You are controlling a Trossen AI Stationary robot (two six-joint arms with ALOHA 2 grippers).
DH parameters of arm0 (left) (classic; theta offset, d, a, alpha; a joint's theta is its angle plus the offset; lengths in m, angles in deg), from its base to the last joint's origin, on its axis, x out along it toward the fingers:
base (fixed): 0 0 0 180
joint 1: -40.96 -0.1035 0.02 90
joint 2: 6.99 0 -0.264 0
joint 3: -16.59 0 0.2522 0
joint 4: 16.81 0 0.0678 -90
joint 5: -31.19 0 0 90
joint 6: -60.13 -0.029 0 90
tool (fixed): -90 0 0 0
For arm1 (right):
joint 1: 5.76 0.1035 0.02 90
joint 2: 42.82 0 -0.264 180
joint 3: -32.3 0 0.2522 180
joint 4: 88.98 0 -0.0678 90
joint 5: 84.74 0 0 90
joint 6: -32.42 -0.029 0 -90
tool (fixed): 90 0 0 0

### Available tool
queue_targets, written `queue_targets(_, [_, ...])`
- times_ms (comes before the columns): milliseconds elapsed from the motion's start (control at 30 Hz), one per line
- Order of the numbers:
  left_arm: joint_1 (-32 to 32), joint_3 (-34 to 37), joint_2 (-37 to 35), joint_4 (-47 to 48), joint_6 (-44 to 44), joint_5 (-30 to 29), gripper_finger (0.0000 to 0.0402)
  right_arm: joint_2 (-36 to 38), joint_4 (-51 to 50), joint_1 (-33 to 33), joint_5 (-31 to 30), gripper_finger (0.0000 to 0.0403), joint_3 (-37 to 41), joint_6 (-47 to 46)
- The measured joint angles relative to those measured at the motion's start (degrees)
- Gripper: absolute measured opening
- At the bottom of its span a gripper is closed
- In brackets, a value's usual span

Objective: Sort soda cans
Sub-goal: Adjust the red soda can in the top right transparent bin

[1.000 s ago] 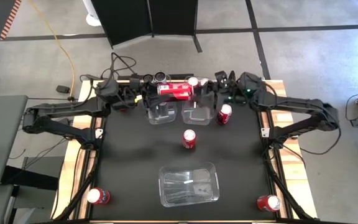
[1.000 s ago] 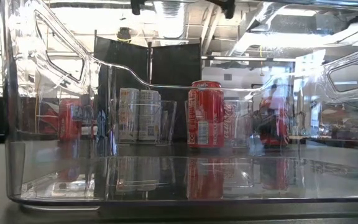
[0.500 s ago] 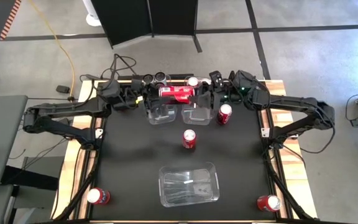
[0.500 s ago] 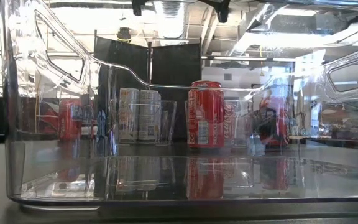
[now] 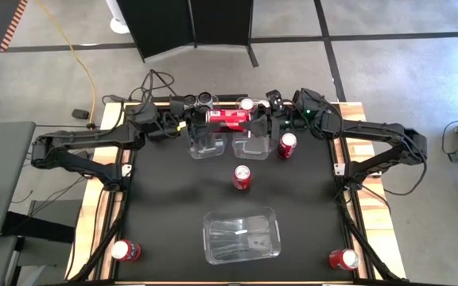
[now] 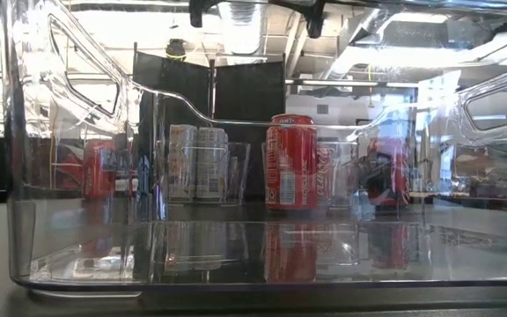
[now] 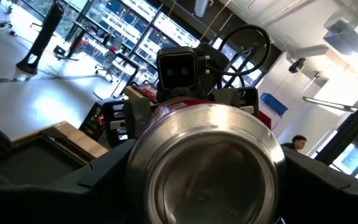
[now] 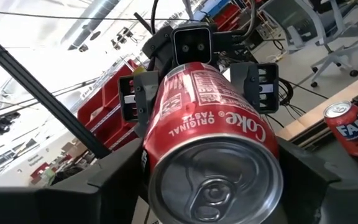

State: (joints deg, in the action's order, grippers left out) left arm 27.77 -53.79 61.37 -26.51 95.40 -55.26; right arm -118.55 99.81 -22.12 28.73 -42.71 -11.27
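A red cylindrical soda can with silver ends (image 5: 227, 118) lies on its side in the air, pinched between both grippers above the back of the table: the left gripper (image 5: 191, 121) clamps the end with the plain silver base, and the right gripper (image 5: 258, 121) has its fingers set around the end with the pull tab, so the can spans the gap from one hand to the other. Below them sit two small clear plastic bins (image 5: 204, 145), and just beyond the right gripper a second red can (image 5: 287, 145) stands upright on the black mat. The risk is in the handover. If the left gripper lets go before the right has a firm squeeze, the smooth round body could roll out and fall onto a bin rim or the table. If both arms pull while both grip, the can may twist, dent or slip free.
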Motion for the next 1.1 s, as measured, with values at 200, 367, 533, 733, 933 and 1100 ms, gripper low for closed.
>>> queue_targets(200, [0.0, 0.0, 0.0, 0.9, -0.1, -0.4, 0.0304, 1.1, -1.7, -1.3, 1.7, 0.0284, 0.0, 0.7])
queue_targets(367, [0.1, 0.0, 0.3, 1.8, 0.4, -0.2, 0.0382, 1.9, -2.1, -2.8, 4.7, 0.0284, 0.0, 2.4])
queue_targets(533, [-0.3, 0.0, -1.2, 7.5, 3.8, 0.8, 0.0355, 3.2, -7.2, -4.7, 6.4, 0.0283, -0.9, 5.0])
queue_targets(733, [-1.2, 0.2, -5.6, 24.0, 4.1, -0.3, 0.0342, 3.8, -25.3, -7.7, 7.5, 0.0283, -7.6, 16.4])
queue_targets(933, [-1.1, 0.1, -8.8, 32.4, 5.6, -0.9, 0.0344, 3.8, -36.8, -9.5, 7.4, 0.0282, -13.9, 24.2])
queue_targets(1100, [-1.1, 0.1, -10.0, 40.9, 10.2, -5.8, 0.0345, 3.4, -46.0, -12.4, 5.7, 0.0282, -17.6, 29.5])
